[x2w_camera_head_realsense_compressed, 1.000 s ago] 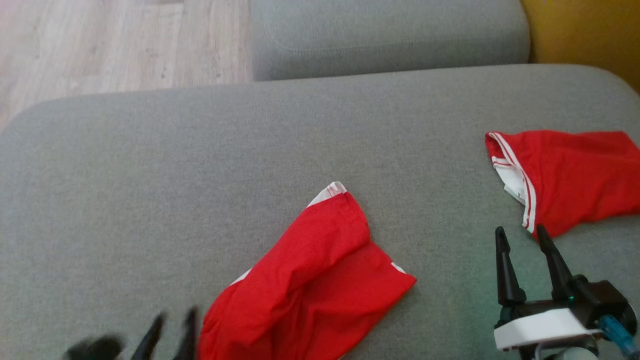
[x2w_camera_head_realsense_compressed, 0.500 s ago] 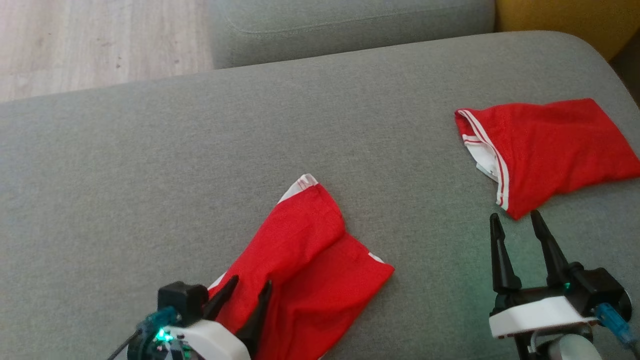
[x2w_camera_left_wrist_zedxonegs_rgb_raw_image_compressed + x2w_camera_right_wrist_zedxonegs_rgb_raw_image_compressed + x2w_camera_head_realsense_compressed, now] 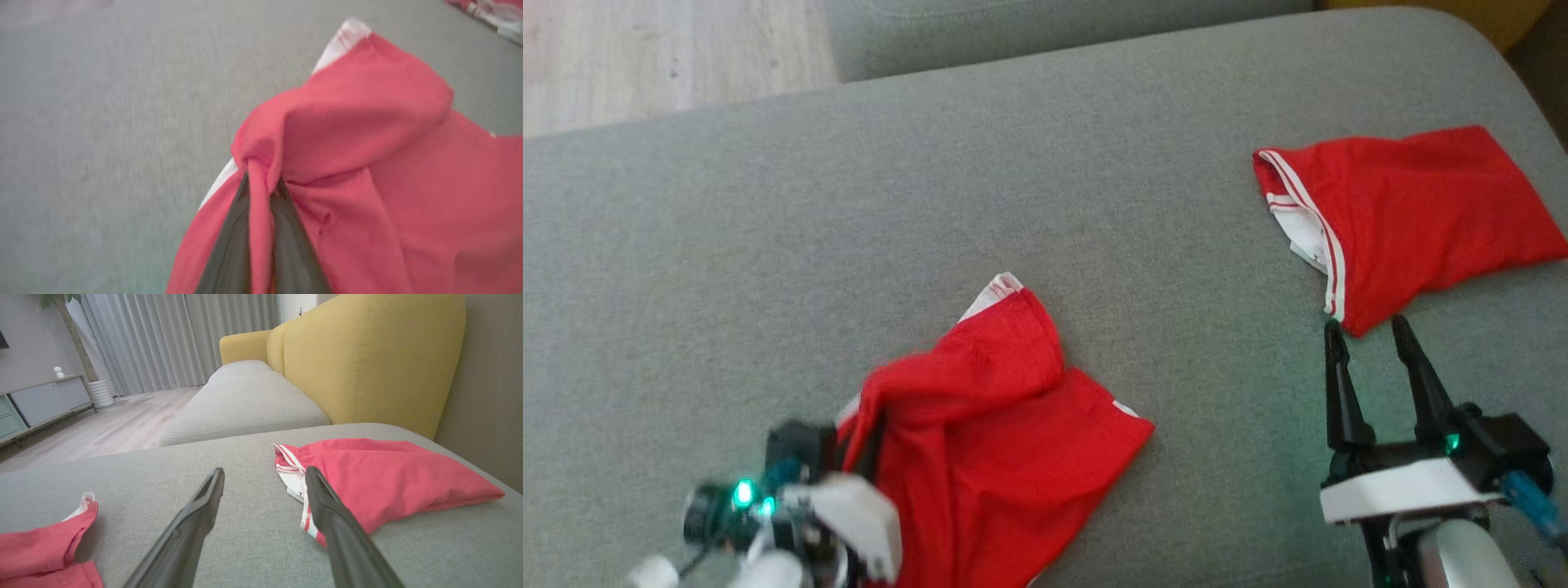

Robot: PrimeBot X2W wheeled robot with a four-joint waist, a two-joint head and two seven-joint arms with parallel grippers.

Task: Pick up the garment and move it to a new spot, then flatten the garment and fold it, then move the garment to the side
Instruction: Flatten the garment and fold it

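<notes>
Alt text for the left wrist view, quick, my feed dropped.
The left hand is shut on a bunched fold of the red garment, dark fingers half buried in cloth. Grey sofa cushion lies behind it; a second garment's edge shows top right.

A broad grey woven-fabric seat cushion spans the foreground, and a 2nd grey cushion of the same cloth lies beyond it. In the right wrist view, a mustard-yellow upholstered backrest with stitched seams runs along their right side, next to a plain taupe wall. Pale wood-plank flooring lies to the left. Long grey pleated curtains hang at the far end. A low sideboard with grey and mint doors stands beside a white ribbed planter holding a thin-trunked plant. 1 small white ornament sits on the sideboard. The light is soft and even.
</notes>
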